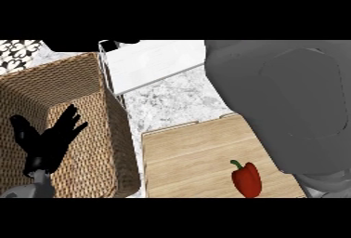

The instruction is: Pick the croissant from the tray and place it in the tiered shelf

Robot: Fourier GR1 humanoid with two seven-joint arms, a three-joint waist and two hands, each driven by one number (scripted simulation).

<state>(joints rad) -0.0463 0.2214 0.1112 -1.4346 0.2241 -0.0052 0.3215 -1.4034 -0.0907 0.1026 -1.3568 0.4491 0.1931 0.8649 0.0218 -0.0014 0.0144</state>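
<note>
A broad grey right forearm (288,102) fills the space to the right of the pale wooden tray (198,153) and overlaps the tray's right edge; the right hand is out of view, so its fingers cannot be told. Left of the tray, just beside it, stands a large brown woven wicker basket (68,79); beyond the tray lies the white and grey marbled counter (171,100); farther beyond, past that strip of counter, sits the white wire tiered shelf (154,60) with its flat white deck. The black left hand (51,139) shows over the basket, well left of the tray, fingers spread apart and straight, holding nothing. A small red bell pepper (247,179) with a green stem lies on the tray's near right part. The croissant shows nowhere in this view; where it lies cannot be told.
</note>
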